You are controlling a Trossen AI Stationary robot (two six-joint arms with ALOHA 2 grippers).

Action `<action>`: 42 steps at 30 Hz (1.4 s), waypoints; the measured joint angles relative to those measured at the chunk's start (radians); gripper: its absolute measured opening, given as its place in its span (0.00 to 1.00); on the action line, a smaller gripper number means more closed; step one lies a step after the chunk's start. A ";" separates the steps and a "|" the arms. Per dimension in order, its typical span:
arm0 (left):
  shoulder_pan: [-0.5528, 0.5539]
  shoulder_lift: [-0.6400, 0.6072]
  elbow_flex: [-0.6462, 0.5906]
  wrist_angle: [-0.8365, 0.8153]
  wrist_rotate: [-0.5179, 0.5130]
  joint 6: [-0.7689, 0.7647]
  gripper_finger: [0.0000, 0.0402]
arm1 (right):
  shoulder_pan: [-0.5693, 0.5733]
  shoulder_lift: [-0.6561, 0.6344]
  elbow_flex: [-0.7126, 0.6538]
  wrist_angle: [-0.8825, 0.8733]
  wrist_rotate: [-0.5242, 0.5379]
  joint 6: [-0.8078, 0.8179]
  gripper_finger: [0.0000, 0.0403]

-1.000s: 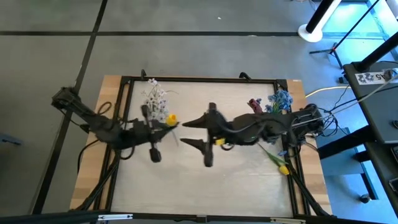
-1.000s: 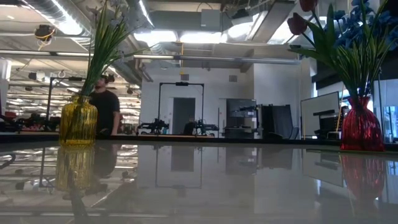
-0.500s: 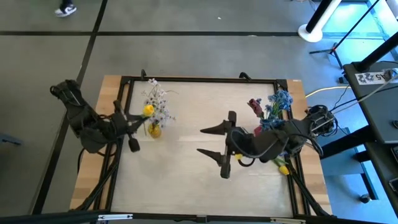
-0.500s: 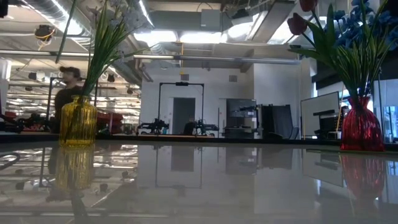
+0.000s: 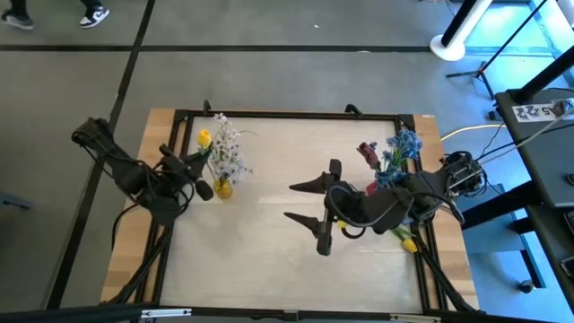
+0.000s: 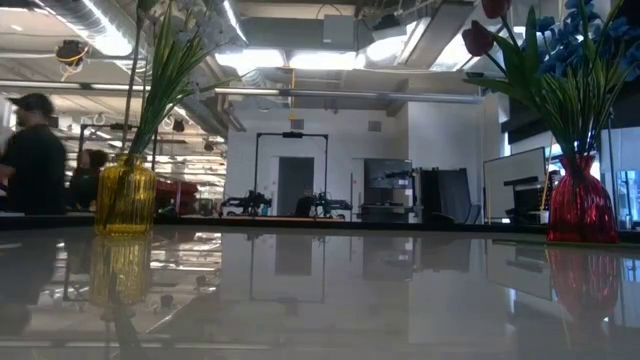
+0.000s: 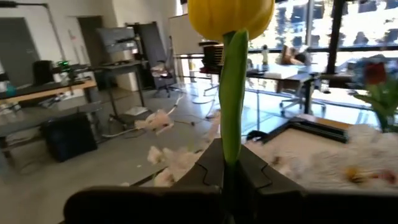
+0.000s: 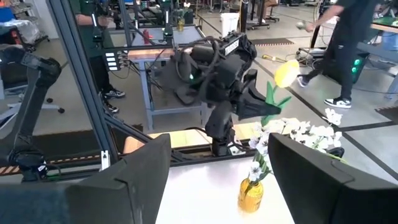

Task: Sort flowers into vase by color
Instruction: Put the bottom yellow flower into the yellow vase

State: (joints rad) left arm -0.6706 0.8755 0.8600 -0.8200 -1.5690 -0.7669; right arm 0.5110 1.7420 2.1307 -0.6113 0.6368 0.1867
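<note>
My left gripper (image 5: 197, 177) stands at the table's left side, just left of the yellow vase (image 5: 222, 188), shut on a yellow tulip (image 5: 204, 137). That vase holds white sprigs (image 5: 230, 154) by their stems. The right wrist view shows the same tulip (image 8: 286, 71) above the yellow vase (image 8: 252, 194). My right gripper (image 5: 312, 206) hovers open over the table's middle, touching nothing. At the right, the red vase (image 6: 580, 205) holds blue clusters (image 5: 405, 144) and a dark red tulip (image 5: 366, 151). Another yellow tulip (image 5: 405, 239) lies on the table near the right edge. My left gripper pinches the yellow tulip's green stem (image 7: 232, 134) between its two fingers, some way below the flower head (image 7: 230, 15). The stem runs straight out past the fingertips with the head at its far end, clear of the table. The stem's lower end reaches down toward the yellow vase.
A black frame (image 5: 287, 115) runs along the table's edges. The light tabletop (image 5: 260, 260) lies open between the two vases and toward the near edge. People move in the room beyond the table (image 6: 30, 150).
My left gripper has carried the yellow tulip from the table's middle toward the left edge, past the yellow vase, and turned so that the flower head now points toward the far edge. My right gripper has drawn back a little toward the right and near edges, staying open.
</note>
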 joint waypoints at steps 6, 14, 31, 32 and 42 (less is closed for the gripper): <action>0.080 -0.007 -0.050 0.000 -0.001 -0.042 0.00 | 0.000 0.000 0.000 -0.003 0.000 0.022 0.67; 0.091 -0.010 -0.003 0.140 0.025 0.068 0.00 | -0.001 0.000 0.000 -0.019 -0.018 0.049 0.67; 0.196 -0.012 -0.041 0.042 0.060 -0.046 0.00 | 0.000 0.000 0.000 -0.046 -0.054 0.076 0.67; 0.200 -0.012 -0.051 0.045 0.073 -0.063 0.00 | 0.000 0.000 0.000 -0.046 -0.057 0.078 0.67; 0.211 -0.012 -0.118 0.051 0.314 -0.121 0.04 | 0.000 0.000 0.000 -0.104 -0.076 0.105 0.67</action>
State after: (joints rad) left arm -0.4594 0.8632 0.7418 -0.7693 -1.2552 -0.8875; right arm 0.5110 1.7420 2.1304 -0.7155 0.5605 0.2922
